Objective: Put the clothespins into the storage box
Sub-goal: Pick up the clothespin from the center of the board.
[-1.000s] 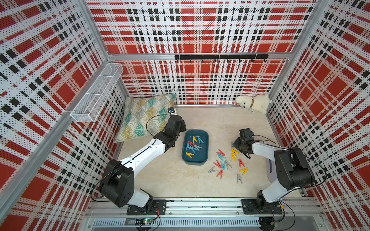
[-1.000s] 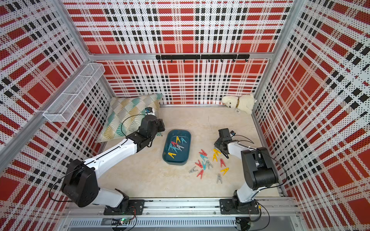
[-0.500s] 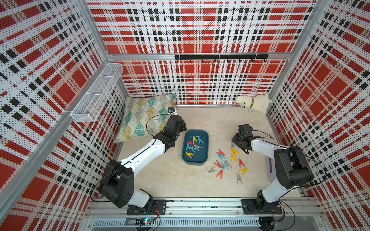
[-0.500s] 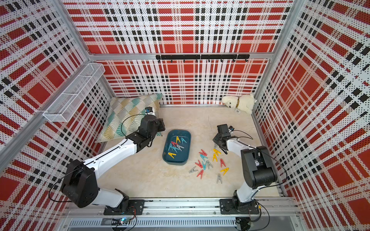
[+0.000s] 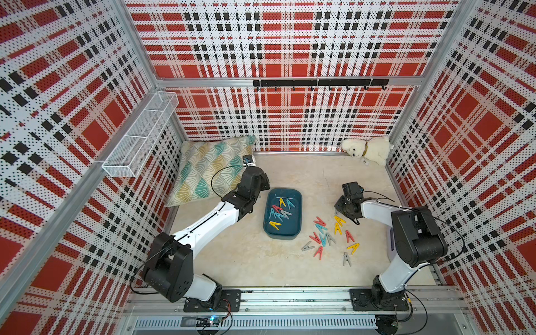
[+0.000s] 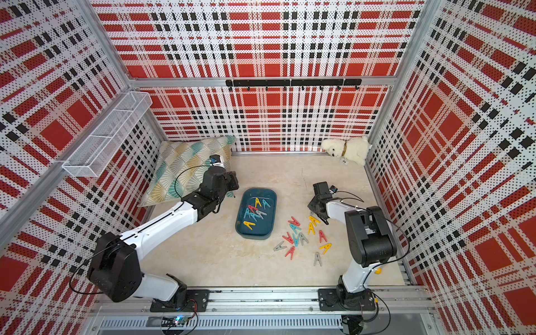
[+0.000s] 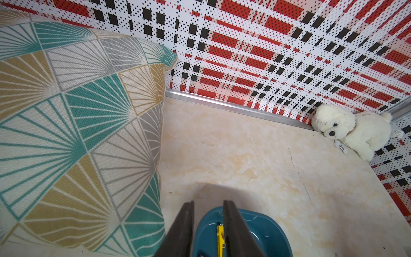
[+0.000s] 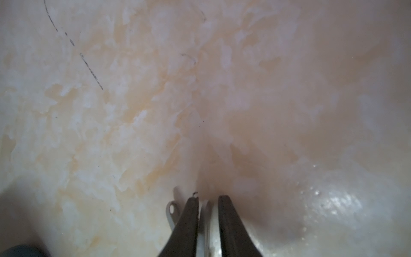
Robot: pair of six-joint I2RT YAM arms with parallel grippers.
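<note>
The teal storage box (image 5: 300, 209) (image 6: 271, 216) sits mid-floor with several clothespins (image 5: 280, 213) inside. Several more clothespins (image 5: 327, 237) (image 6: 301, 238) lie scattered to its right. My right gripper (image 5: 341, 214) (image 8: 208, 198) is down at the floor at the far edge of that scatter, closing on a pale grey clothespin (image 8: 172, 211) that shows between and beside its fingers. My left gripper (image 6: 232, 187) (image 7: 208, 203) hovers at the box's (image 7: 266, 229) far left corner, slightly open with nothing between its fingers. A yellow clothespin (image 7: 220, 238) lies in the box below it.
A patterned cushion (image 5: 208, 171) leans in the back left corner, right behind the left wrist. A white plush dog (image 5: 368, 149) lies in the back right corner. A white wire basket (image 5: 139, 136) hangs on the left wall, and a black hook rail (image 5: 319, 82) runs along the back wall.
My right gripper has shifted slightly toward the back and its jaws have narrowed around the grey clothespin. The left arm has not moved.
</note>
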